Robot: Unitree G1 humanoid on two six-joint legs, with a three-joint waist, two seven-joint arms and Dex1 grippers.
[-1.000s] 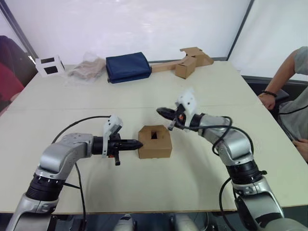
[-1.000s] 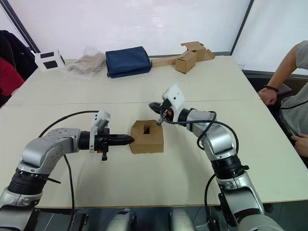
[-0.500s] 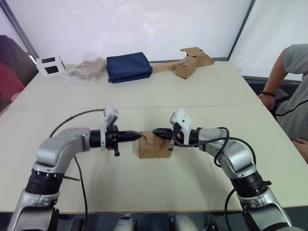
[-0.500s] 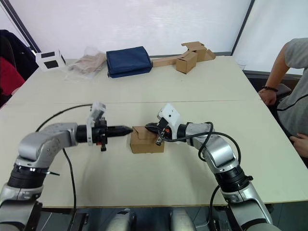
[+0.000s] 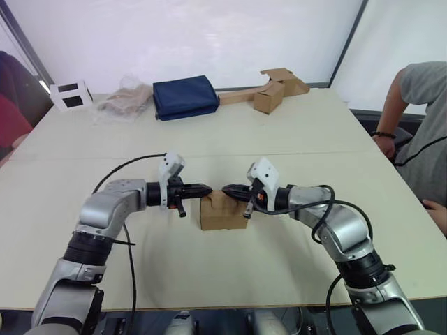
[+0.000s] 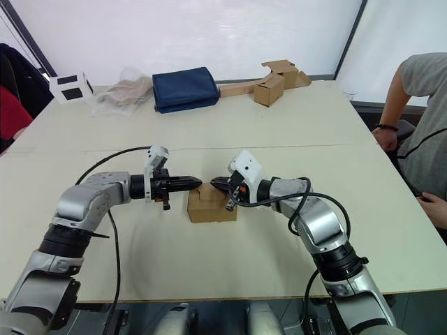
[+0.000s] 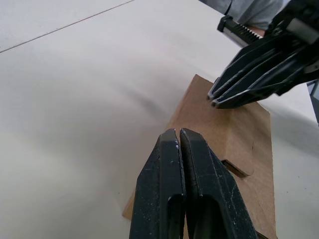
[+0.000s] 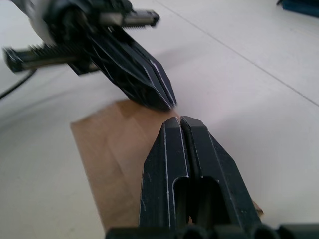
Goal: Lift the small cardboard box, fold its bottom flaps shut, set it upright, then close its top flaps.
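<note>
Robot test lab: large plain beige table [image 5: 293,132], white screen walls [image 5: 209,35], seated person [image 5: 419,118] alongside.

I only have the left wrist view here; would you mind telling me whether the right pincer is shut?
Observer: Yes, the right pincer is shut, holding nothing.
Operator: Thank you. Where do both tips sit relative to the small cardboard box?
Observer: The left pincer and the right one point at each other just over the small cardboard box, which stands on the table.
Operator: Is anyone nearby?
Observer: A person sits at the table's right edge.
</note>
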